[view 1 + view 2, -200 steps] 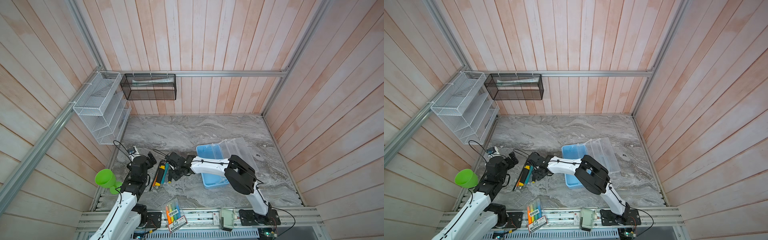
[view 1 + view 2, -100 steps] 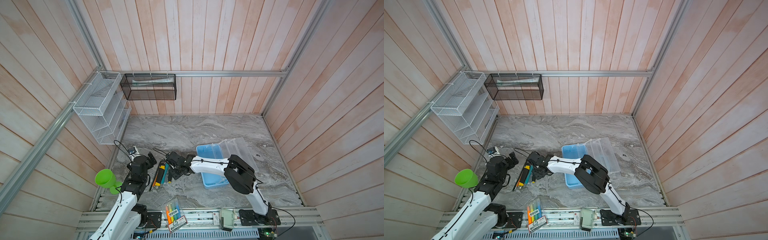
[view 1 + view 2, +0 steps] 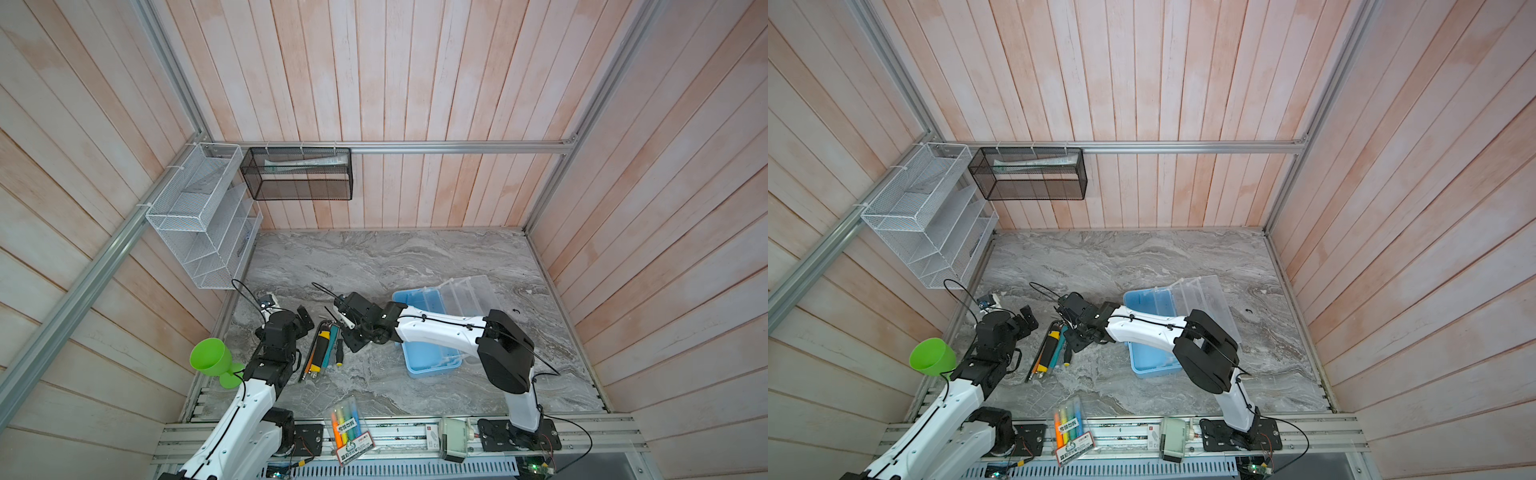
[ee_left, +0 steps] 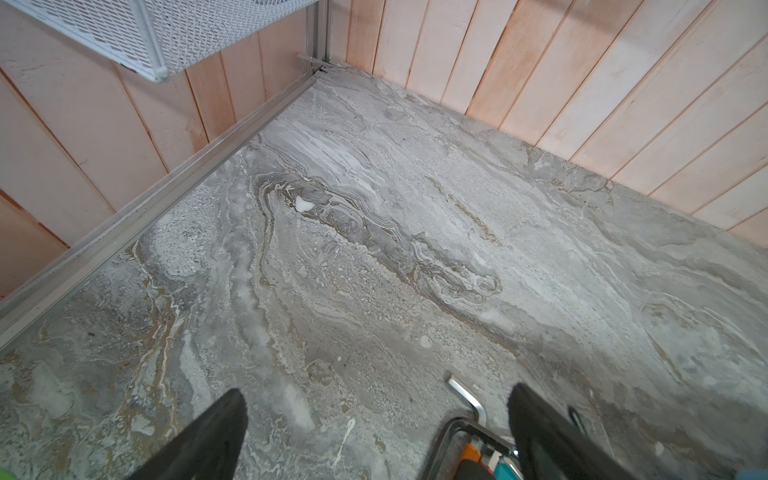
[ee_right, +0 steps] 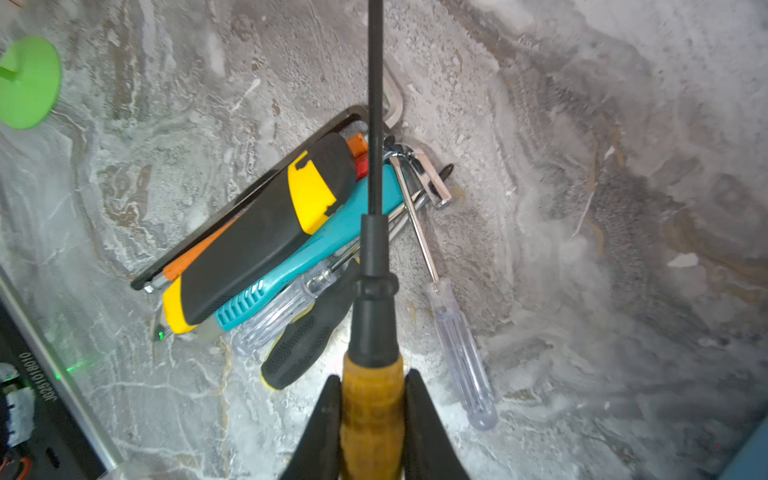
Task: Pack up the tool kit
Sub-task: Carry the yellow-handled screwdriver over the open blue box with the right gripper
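The right end effector (image 5: 372,382) is pinching an amber-handled screwdriver (image 5: 372,324) at the loose tool pile (image 5: 270,249), which is lying on the counter (image 3: 374,266) near the open light-blue case (image 3: 432,357). The left end effector (image 4: 378,399) is sitting spread wide, farther from the case.

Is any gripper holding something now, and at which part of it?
The right gripper is shut on the amber-handled screwdriver, gripping it by its handle. The left gripper is open and holds nothing.
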`<state>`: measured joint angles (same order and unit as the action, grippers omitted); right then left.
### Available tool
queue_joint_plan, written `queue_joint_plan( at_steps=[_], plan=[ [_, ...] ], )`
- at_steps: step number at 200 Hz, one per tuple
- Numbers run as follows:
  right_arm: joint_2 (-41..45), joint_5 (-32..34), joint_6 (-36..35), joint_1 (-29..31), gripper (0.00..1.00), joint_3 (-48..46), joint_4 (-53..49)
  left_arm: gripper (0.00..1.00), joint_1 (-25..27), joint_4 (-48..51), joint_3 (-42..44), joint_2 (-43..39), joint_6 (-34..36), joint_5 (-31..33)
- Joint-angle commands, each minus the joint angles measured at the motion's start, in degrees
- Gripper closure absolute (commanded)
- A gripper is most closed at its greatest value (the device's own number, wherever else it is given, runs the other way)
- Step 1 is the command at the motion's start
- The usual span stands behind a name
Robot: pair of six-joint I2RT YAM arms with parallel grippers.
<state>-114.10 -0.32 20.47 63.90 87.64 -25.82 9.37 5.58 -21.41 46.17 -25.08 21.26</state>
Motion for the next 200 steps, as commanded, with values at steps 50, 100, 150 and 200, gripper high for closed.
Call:
queue_joint_plan(
  at_steps=[50, 100, 150, 200],
  plan=[
    [11.9, -1.4, -1.1, -6.5, 1.0, -8.6, 3.2, 0.0, -0.3, 0.1, -0.3, -0.4, -0.1, -0.3],
    [23.0, 0.0, 0.1, -12.6, 1.0, -16.3, 3.7, 0.0, -0.4, -0.1, -0.2, -0.1, -0.1, -0.6],
    [34.8, 4.4, -0.2, -20.0, 1.0, -21.3, -3.9, 0.0, -0.5, -0.2, -0.5, 0.6, 0.0, -0.9],
    [42.0, 11.3, -2.7, -29.7, 1.0, -19.7, -15.7, 0.0, -0.5, -0.3, -0.4, 0.5, 0.1, -1.2]
  ],
)
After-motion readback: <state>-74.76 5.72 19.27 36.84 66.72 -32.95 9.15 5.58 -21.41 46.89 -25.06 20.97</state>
